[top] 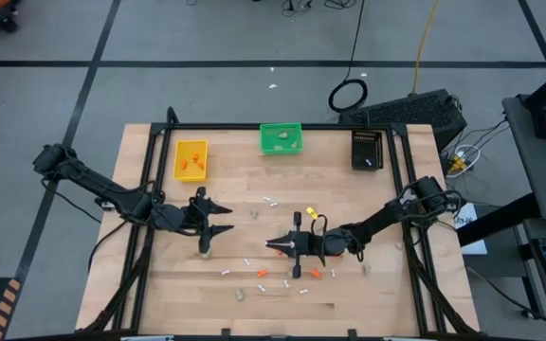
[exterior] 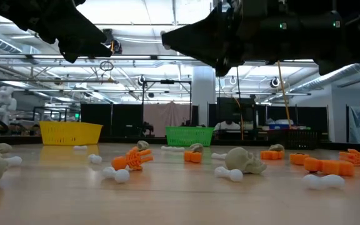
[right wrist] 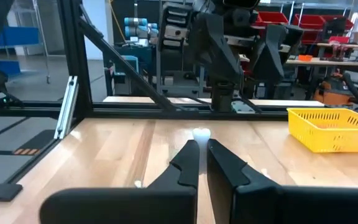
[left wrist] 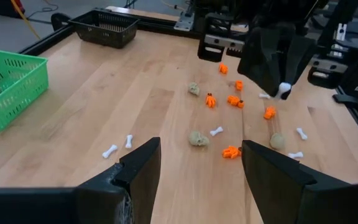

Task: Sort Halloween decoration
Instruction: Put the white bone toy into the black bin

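Observation:
Small orange bits (left wrist: 232,151), beige-grey lumps (left wrist: 197,138) and thin white sticks (left wrist: 109,150) lie scattered on the wooden table (top: 159,275). My right gripper (top: 271,244) hangs above the middle of the table, pointing toward its left edge, shut on a white stick (left wrist: 283,91). My left gripper (top: 224,219) waits open at the left, facing the scatter, with nothing between its fingers (left wrist: 143,168). My right gripper pinches a white stick between its two fingertips; the stick's knobbed end (right wrist: 201,133) pokes out just past them. The fingers lie level and come from the table's right side. The stick is lifted clear of the table.
Three small bins stand along the far edge: yellow (top: 191,159) with orange bits inside, green (top: 281,139) with a beige lump inside, black (top: 367,149). A black frame (top: 150,218) runs along the table's sides. Bare wood lies between the bins and the scatter.

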Tool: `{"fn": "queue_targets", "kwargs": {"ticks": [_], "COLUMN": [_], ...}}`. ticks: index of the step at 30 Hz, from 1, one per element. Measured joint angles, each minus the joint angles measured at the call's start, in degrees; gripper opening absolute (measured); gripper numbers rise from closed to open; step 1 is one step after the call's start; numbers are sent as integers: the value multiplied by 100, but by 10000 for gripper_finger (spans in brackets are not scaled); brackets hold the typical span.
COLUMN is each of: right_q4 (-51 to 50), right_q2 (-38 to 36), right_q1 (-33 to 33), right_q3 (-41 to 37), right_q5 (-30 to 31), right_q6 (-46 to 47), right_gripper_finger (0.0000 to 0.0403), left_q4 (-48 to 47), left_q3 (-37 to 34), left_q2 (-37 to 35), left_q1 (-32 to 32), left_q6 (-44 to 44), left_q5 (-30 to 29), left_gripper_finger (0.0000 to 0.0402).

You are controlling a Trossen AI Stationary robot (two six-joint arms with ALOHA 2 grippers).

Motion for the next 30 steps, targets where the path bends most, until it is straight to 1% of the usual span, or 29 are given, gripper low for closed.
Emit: {"fn": "queue_targets", "kwargs": {"ticks": [14,20,27,30], "right_q4": [83,81,139,213], "right_q2": [8,8,8,8], "right_q1": [4,4,4,4], "right_q3": [0,0,0,2], "right_q5": [-2,-2,-2,3], "right_q6": [-95,-284,-960,-1497], "right_gripper_finger": [2,2,2,2], "left_q4": [2,-1,0,0], "left_q3": [0,0,0,0], "left_q2": [0,0,0,0], "left_q1": [-1,0,0,-1], "left_q6": [-4,-4,-4,-4], "left_q5": [0,2,2,2], "left_gripper_finger": [222,222,222,222]}}
